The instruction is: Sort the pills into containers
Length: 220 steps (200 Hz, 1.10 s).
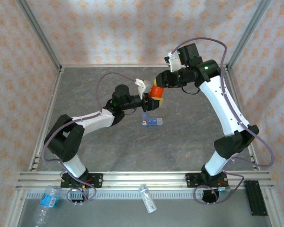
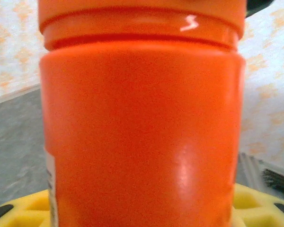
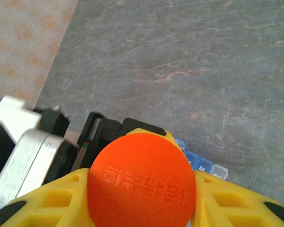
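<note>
Two arms: were found reaching in from either side over the grey table [image 1: 85, 94], and were met at one orange vial [image 1: 156, 90] near its middle.
Left claw [image 1: 153, 98]: was seen closed on the body of the orange vial. In the left wrist view its yellow fingers [image 2: 23, 213] were pressed against the lower sides of the vial, whose ribbed neck was seen at the top.
Right claw [image 1: 162, 83]: was seen closed on the far end of the orange vial. In the right wrist view that round end, stamped with raised lettering, was clamped between the yellow fingers [image 3: 52, 203]. The black and metal body of the left claw was seen just behind it, on the left.
Orange vial: was held off the table by both claws at once, above and just beyond the pill organizer.
Pill organizer [image 1: 152, 121]: was laid flat on the table, its blue compartments set in a row from left to right. It was placed between the two arms, just nearer their bases than the vial, and was touched by neither claw. Its lettered lids were glimpsed past the vial's edge in the right wrist view. What it held could not be told.
Water bottle [image 1: 46, 201]: was laid on its side at the near left corner, outside the rail.
Small clear object [image 1: 147, 198]: was laid on the near rail, between the two arm bases.
</note>
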### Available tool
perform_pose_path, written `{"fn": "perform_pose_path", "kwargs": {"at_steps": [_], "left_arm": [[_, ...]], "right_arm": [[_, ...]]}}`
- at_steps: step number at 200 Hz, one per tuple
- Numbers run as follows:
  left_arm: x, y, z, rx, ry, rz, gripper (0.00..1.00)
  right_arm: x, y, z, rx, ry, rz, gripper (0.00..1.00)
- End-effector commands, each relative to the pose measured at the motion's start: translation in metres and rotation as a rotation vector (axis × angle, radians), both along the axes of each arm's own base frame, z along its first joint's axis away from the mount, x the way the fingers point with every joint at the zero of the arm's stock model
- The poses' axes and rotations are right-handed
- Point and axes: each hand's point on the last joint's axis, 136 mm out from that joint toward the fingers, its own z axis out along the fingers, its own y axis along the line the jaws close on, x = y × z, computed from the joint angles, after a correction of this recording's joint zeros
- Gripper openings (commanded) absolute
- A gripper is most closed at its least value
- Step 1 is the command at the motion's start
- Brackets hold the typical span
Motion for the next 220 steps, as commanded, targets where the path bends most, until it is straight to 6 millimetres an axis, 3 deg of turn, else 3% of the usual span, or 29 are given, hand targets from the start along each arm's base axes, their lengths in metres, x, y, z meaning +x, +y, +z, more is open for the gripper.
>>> {"fn": "perform_pose_path", "kwargs": {"at_steps": [1,47,75,100,116,156,187,220], "left_arm": [[-0.002,0.008,0.059,-0.023,-0.256,0.126,0.0],[0.001,0.011,0.057,0.017,-0.343,0.267,0.0],[0.001,0.011,0.055,0.005,-0.334,0.267,0.0],[0.001,0.011,0.052,0.003,-0.317,0.261,0.0],[0.001,0.012,0.052,-0.013,-0.297,0.238,0.0],[-0.006,0.011,0.051,-0.039,-0.253,0.14,0.0],[-0.019,0.006,0.055,-0.097,-0.206,0.011,0.0],[-0.028,-0.002,0.063,-0.152,-0.132,-0.116,0.0]], "right_arm": [[0.003,0.01,-0.027,-0.025,0.074,-0.137,0.39],[0.017,0.021,-0.04,0.052,0.093,-0.278,0.38],[0.021,0.023,-0.033,0.062,0.078,-0.28,0.4],[0.024,0.014,-0.013,0.062,0.033,-0.277,0.57],[0.024,0.002,0.012,0.106,-0.018,-0.276,0.71],[0.01,-0.034,0.072,0.181,-0.153,-0.237,0.87],[-0.006,-0.037,0.074,0.118,-0.153,-0.102,0.87],[-0.021,-0.025,0.065,0.086,-0.121,0.063,0.84]]}}
